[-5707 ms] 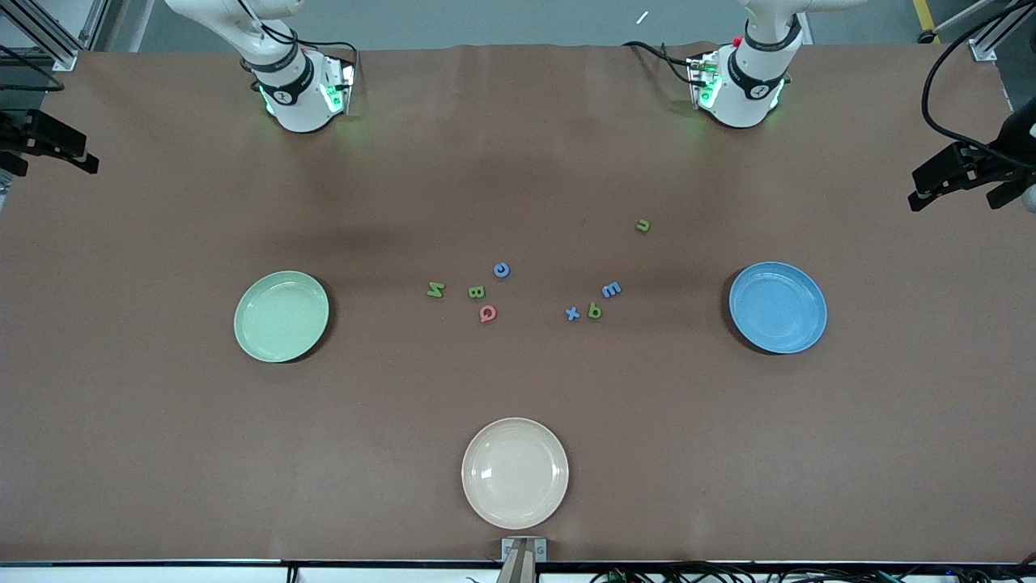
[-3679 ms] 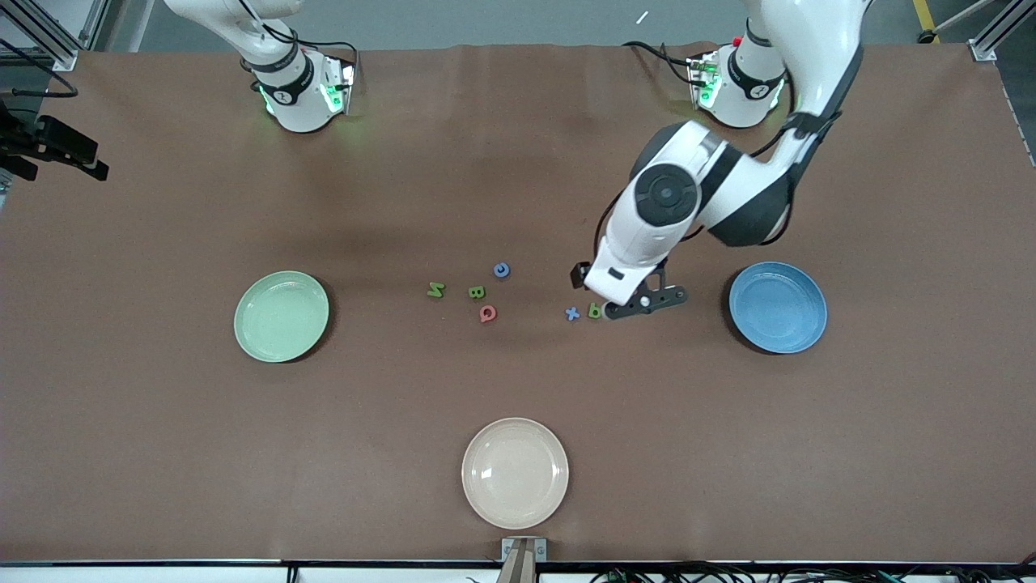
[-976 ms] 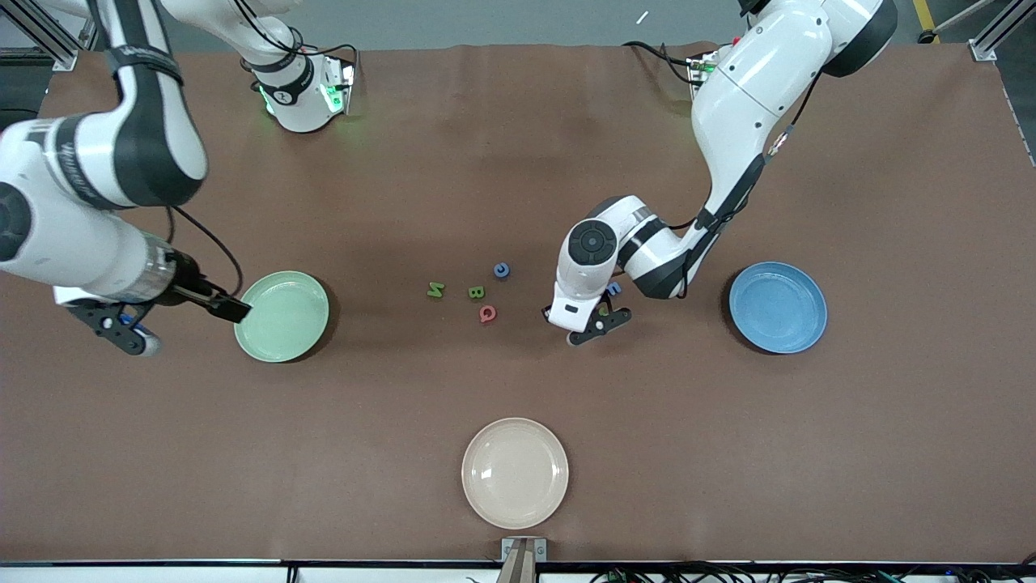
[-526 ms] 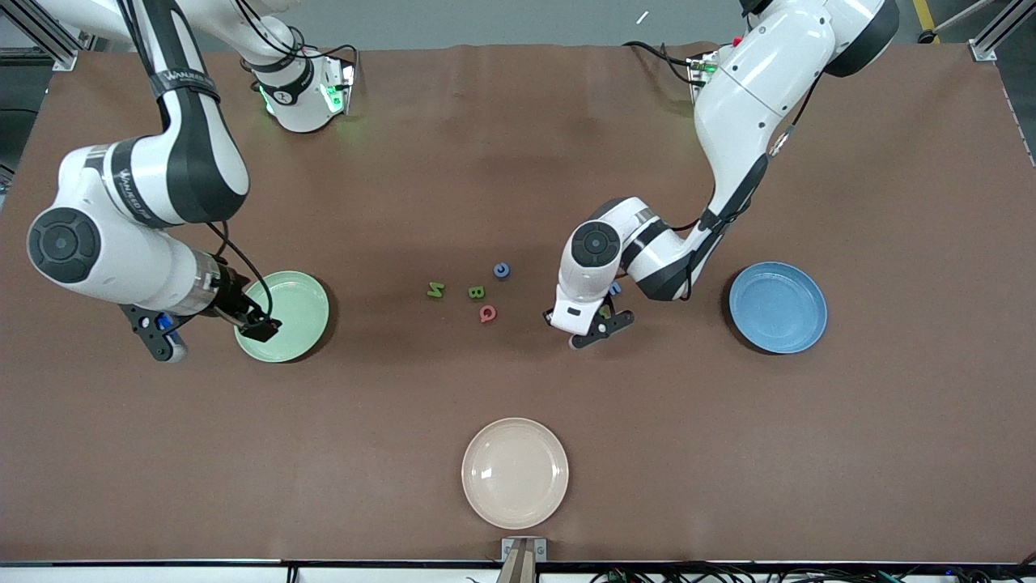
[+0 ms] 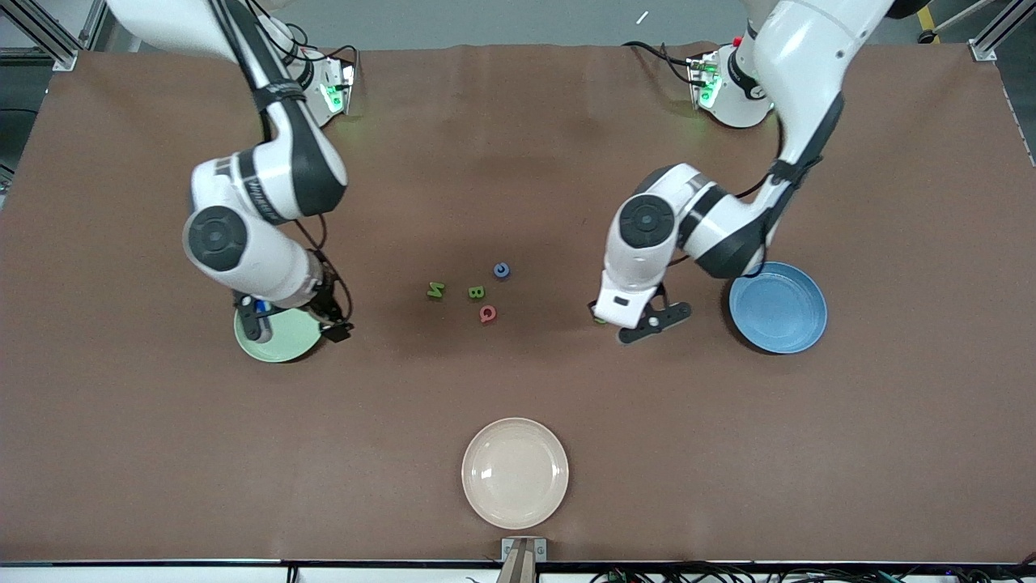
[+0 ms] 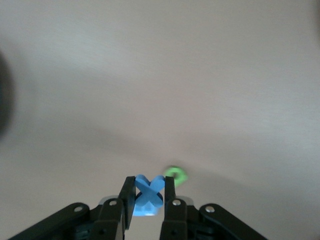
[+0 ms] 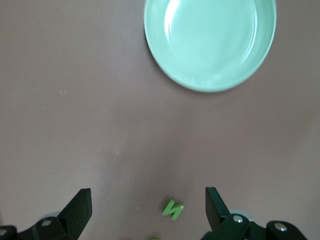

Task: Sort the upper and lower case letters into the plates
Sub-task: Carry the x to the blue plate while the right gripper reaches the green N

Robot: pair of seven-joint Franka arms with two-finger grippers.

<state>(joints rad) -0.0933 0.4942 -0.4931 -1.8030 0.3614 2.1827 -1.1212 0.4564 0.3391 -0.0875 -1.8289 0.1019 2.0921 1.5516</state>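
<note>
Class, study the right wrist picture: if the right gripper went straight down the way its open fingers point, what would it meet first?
Probably bare table: the right gripper points between the pale green plate and the green N, depth unclear.

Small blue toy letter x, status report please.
Left end effector shut on the small blue toy letter x, lifted above the brown table. Right end effector open near the pale green round plate. Nothing in the way.

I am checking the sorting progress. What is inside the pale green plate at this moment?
Nothing shows inside the pale green plate: the right wrist view shows its bowl bare. In the front view the right arm covers part of it, with the open right claw above the table beside it.
</note>
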